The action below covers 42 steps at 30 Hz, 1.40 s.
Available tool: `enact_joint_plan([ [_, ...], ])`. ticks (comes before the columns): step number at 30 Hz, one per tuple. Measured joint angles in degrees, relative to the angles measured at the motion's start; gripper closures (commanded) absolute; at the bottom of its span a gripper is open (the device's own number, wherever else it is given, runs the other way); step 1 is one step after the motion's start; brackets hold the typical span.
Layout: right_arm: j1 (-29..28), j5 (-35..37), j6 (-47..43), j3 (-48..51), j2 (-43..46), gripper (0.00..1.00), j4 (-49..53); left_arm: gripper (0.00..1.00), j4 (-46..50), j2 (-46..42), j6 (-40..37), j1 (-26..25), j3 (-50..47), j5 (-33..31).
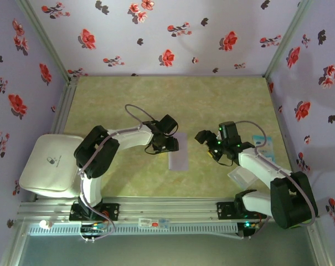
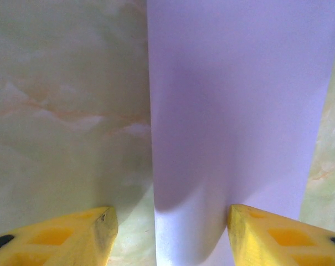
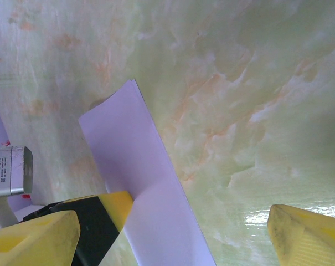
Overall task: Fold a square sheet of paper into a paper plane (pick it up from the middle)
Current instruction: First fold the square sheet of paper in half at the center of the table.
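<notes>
The square sheet of paper (image 1: 179,158), folded into a narrow lavender strip, lay flat in the middle of the table (image 1: 211,100). The left gripper (image 2: 170,219) stood half open astride its long edge, one finger over paper, the other over bare table, pinching nothing. The right gripper (image 1: 206,145) gaped wide nearby, empty.

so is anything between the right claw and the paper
Nothing visible. Just bare table lies between the open right claw and the lavender paper. The left claw sits at the paper's opposite edge, out of that path.
</notes>
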<state>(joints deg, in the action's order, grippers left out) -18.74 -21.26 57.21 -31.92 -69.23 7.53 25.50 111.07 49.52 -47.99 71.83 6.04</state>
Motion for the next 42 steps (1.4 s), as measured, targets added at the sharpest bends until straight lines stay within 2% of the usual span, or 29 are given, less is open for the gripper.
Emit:
enact_joint_plan([
  [42, -0.1, 0.0, 0.0, 0.0, -0.1, 0.11, 0.4, 0.41, 4.0, 2.1, -2.1, -0.3, 3.3, -0.5],
])
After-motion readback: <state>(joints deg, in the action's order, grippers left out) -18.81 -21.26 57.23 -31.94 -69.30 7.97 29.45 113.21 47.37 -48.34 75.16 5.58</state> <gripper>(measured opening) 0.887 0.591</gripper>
